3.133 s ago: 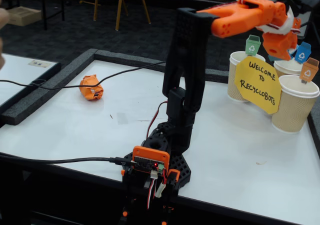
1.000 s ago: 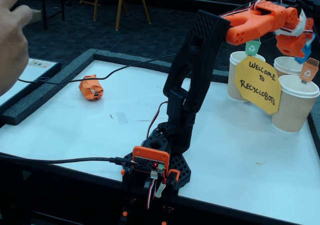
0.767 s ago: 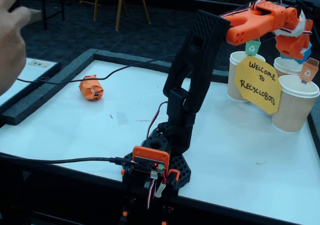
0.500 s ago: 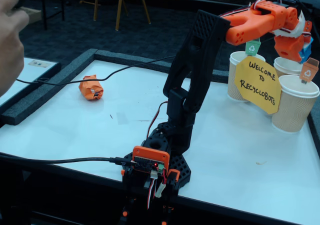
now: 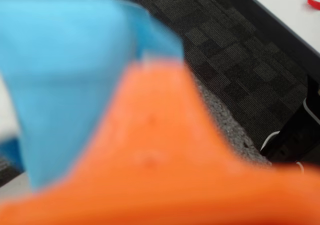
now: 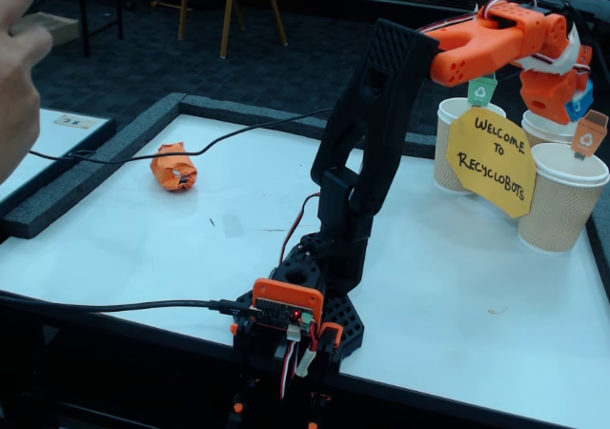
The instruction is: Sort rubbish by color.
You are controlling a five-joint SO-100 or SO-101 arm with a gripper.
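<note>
An orange crumpled paper wad (image 6: 173,166) lies on the white table (image 6: 191,248) at the left, beside a black cable. My black and orange arm stretches to the right, and the gripper (image 6: 553,105) hangs over the rear paper cup (image 6: 537,127), partly covering its blue tag (image 6: 579,106). From here its jaws are not distinguishable. In the wrist view a blurred orange finger (image 5: 160,160) fills the foreground. Behind it sits a large blurred blue shape (image 5: 70,75); I cannot tell what it is.
Three beige ribbed cups stand at the right: one with a green tag (image 6: 456,148), the rear one, and one with an orange tag (image 6: 564,200). A yellow sign (image 6: 493,157) leans on them. A human hand (image 6: 17,67) is at the left edge. A raised dark border (image 6: 105,153) frames the table.
Since three seconds ago the arm has stretched further right, bringing the gripper over the rear cup. A hand at the left has come further into view. In the last second the gripper has barely moved.
</note>
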